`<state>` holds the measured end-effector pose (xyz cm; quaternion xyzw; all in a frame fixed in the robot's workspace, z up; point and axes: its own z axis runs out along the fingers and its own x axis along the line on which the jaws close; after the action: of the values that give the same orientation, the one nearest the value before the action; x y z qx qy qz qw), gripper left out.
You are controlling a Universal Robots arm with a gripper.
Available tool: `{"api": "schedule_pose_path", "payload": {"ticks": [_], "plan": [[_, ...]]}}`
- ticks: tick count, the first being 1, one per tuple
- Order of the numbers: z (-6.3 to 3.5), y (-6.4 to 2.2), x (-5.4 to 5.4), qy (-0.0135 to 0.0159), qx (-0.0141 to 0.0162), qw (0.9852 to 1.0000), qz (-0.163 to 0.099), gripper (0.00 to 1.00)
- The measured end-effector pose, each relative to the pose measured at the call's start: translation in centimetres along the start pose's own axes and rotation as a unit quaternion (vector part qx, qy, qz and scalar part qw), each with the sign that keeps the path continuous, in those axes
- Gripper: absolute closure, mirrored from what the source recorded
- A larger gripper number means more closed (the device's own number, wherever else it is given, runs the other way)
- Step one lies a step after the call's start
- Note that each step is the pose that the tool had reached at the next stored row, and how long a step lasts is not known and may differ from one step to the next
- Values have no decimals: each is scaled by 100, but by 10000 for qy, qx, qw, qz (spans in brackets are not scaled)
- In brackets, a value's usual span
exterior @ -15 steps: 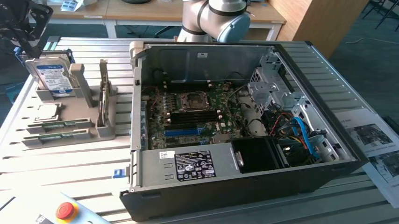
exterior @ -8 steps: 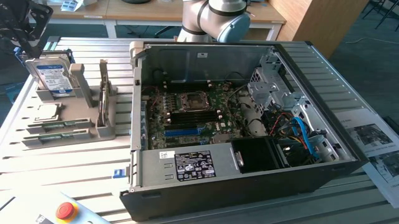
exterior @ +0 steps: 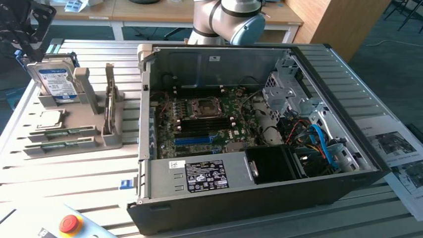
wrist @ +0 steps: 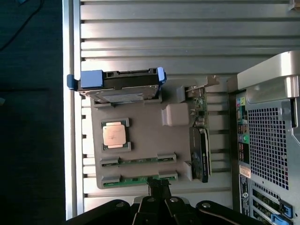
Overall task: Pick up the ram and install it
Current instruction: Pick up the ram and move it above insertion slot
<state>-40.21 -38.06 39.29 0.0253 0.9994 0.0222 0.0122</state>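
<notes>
My pincer (wrist: 159,187) hangs closed and empty above the surface (wrist: 140,37). The ram (wrist: 136,179), a thin green stick with small dark chips, stands on edge in the grey holder (wrist: 145,140) beside its twin (wrist: 138,161).

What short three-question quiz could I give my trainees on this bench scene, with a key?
1. True or false: the ram stick and its twin both stand in the gray holder, outside the computer case.
2. What stands upright in the holder, wearing a blue and white label? A) hard drive B) fan C) keyboard
3. Fill in: the square silver part lying beside the ram stick is the ______ chip.
Key: 1 true; 2 A; 3 processor, meaning the processor chip.
</notes>
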Motion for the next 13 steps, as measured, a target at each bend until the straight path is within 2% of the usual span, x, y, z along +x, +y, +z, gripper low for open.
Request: {"api": "schedule_pose_path", "payload": {"ticks": [4,7,13], "plan": [[0,-1,0,10,-6,9997,-226,90],[1,-1,0,19,-11,9990,-446,90],[1,-1,0,41,-22,9958,-917,90]]}}
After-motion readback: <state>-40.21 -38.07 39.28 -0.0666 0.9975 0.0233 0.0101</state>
